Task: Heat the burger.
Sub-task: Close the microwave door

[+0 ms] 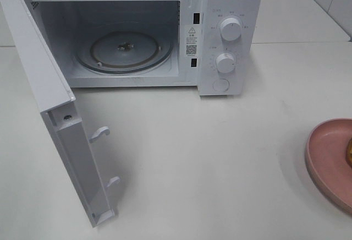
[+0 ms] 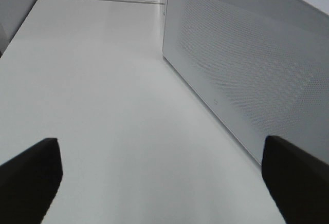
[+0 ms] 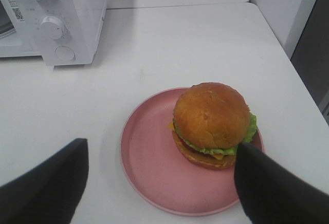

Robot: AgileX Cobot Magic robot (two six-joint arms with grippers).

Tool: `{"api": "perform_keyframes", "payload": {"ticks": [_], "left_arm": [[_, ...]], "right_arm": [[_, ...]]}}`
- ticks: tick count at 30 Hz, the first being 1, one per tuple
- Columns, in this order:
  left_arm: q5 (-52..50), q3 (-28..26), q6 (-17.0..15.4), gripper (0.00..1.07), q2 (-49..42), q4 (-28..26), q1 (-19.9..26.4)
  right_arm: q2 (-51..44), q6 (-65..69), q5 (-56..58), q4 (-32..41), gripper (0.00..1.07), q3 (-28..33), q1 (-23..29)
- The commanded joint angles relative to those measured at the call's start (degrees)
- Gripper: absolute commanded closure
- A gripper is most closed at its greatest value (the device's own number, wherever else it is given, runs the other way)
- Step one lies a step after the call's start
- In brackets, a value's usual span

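From the high camera, the microwave (image 1: 165, 31) sits at the back of the white table (image 1: 209, 157) with its door (image 1: 49, 102) swung wide open toward the left and the glass turntable (image 1: 124, 50) bare inside; neither arm shows here, and only a sliver of the burger (image 1: 348, 151) peeks in at the right edge on the pink plate (image 1: 327, 160). There's a warning sticker with a QR code on the inner frame and tiny markings round the two knobs (image 1: 230, 29), too small for me to read. Left wrist view: the left gripper (image 2: 164, 183) has its jaws spread wide with nothing between them, looking along the perforated outside of the door, no burger anywhere. Right wrist view: the right gripper (image 3: 164, 183) is also wide open and empty, with the burger (image 3: 212, 124) straight ahead, slightly toward one finger, sitting on the far-from-microwave side of the plate (image 3: 149, 162). It's round, so no long axis to fuss over. The right arm is clearly the nearer one for the grab, I'd say.
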Motion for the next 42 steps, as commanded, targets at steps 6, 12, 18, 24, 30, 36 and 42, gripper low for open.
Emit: {"api": "perform_keyframes", "payload": {"ticks": [6,12,18,24,30,36,42], "left_arm": [[-0.46,0.17,0.0,0.09,-0.4,-0.4,0.11],[-0.46,0.17,0.0,0.09,-0.4,-0.4,0.11],[-0.46,0.17,-0.52,0.09,-0.4,-0.23,0.11],[-2.52,-0.92,-0.69,0.16,-0.34,-0.17,0.11],[-9.05,-1.78,-0.57,0.36,1.6,-0.23,0.11],[-16.56,-1.72,-0.4,0.6,6.76,-0.17,0.11],[-21.72,-1.72,-0.4,0.97,12.55,-0.23,0.11]], "right_arm": [[-1.49,-0.52,-0.57,-0.17,0.31,0.11,-0.4],[-1.49,-0.46,-0.57,-0.17,0.31,0.11,-0.4],[-1.49,-0.46,-0.57,-0.17,0.31,0.11,-0.4],[-1.49,-0.46,-0.57,-0.17,0.31,0.11,-0.4],[-1.49,-0.46,-0.57,-0.17,0.31,0.11,-0.4],[-1.49,-0.46,-0.57,-0.17,0.31,0.11,-0.4],[-1.49,-0.46,-0.57,-0.17,0.31,0.11,-0.4]]}}
